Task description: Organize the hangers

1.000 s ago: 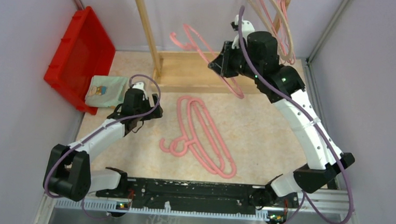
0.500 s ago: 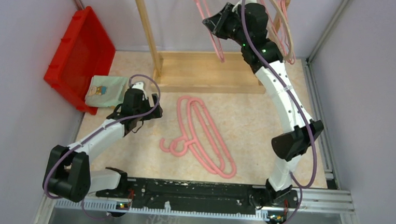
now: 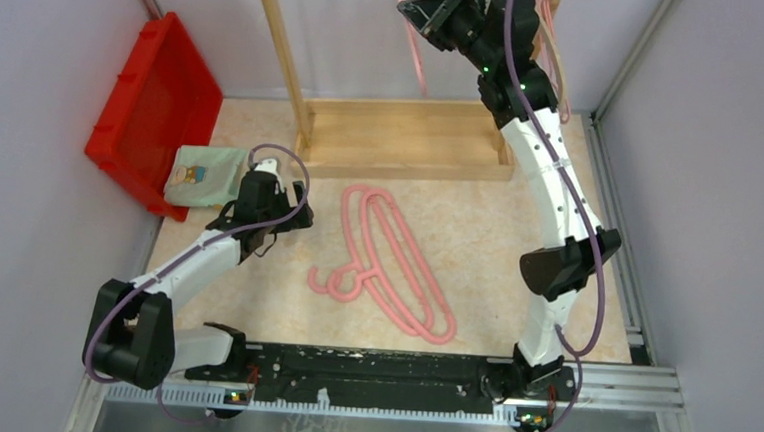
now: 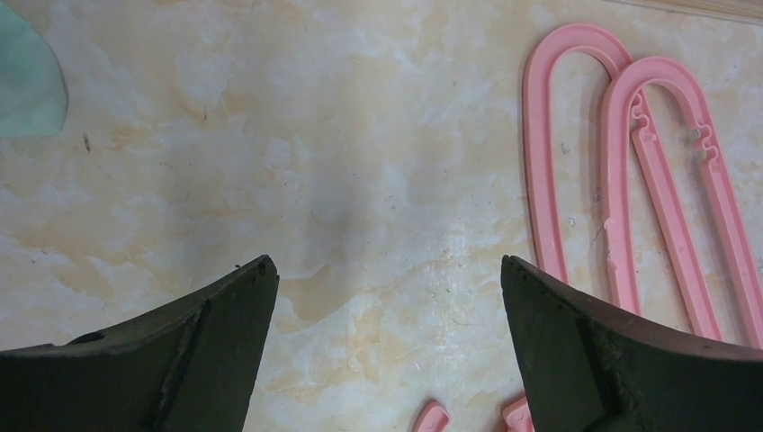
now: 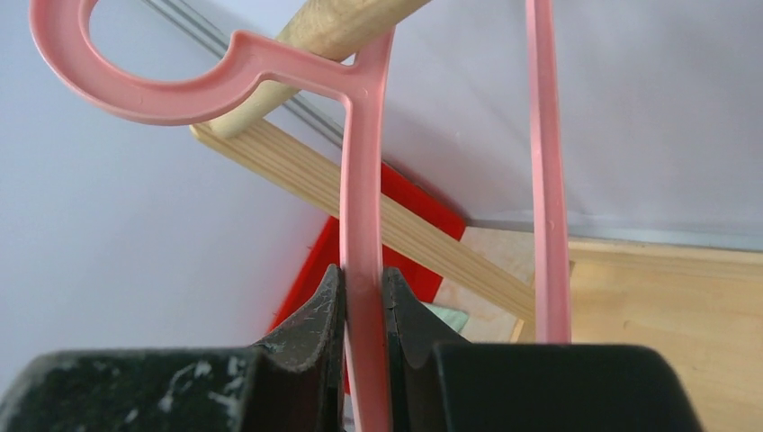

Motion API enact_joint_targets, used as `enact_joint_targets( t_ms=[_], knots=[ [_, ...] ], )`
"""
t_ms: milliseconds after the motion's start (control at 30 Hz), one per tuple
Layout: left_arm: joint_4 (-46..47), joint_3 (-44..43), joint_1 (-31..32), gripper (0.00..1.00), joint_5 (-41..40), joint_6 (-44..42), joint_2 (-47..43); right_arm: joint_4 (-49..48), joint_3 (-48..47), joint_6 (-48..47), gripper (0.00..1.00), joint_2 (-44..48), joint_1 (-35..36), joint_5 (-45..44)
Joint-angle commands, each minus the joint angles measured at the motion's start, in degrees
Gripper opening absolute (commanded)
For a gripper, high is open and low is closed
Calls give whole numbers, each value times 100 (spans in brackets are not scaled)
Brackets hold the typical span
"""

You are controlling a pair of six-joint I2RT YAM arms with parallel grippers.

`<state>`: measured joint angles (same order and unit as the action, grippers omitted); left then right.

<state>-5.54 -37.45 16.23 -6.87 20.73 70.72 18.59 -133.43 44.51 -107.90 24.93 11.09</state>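
My right gripper (image 3: 423, 11) is raised high at the back and shut on a thin pink hanger (image 3: 410, 37). In the right wrist view the jaws (image 5: 363, 297) pinch its stem (image 5: 362, 225), and its hook (image 5: 135, 85) curls around the round wooden rail (image 5: 324, 31). Several pink and beige hangers (image 3: 554, 46) hang at the rack's right end. Two thick pink hangers (image 3: 395, 262) lie on the floor in the middle; they also show in the left wrist view (image 4: 630, 171). My left gripper (image 3: 293, 219) is open and empty, low over the floor left of them (image 4: 387, 279).
A wooden rack with an upright post (image 3: 283, 55) and a base (image 3: 403, 142) stands at the back. A red bin (image 3: 155, 102) leans at the left wall, a green cloth (image 3: 200, 177) beside it. Grey walls close both sides.
My right arm has lifted the thin pink hanger up from over the rack base and towards the rail at the back. The left arm and the floor hangers have not moved.
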Motion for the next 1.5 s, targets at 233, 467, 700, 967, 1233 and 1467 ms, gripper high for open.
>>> enact_joint_targets(
  t_ms=[233,467,700,967,1233,1467],
  knots=[
    [38,54,-32,99,-103,-7,0,343,-327,1456,0,-253,-395,311],
    [21,-32,-33,99,-119,-47,48,220,271,1617,0,-150,-573,189],
    [-7,23,-34,99,-170,-38,40,62,428,1596,0,-316,-603,484],
    [53,-5,-36,99,-92,-55,138,260,663,860,64,241,-603,202],
    [120,-120,-32,99,34,-29,331,249,2143,-686,67,1800,-356,-405],
    [120,-282,-30,100,101,-15,575,1262,3112,-2843,67,3036,935,-1955]
  ],
)
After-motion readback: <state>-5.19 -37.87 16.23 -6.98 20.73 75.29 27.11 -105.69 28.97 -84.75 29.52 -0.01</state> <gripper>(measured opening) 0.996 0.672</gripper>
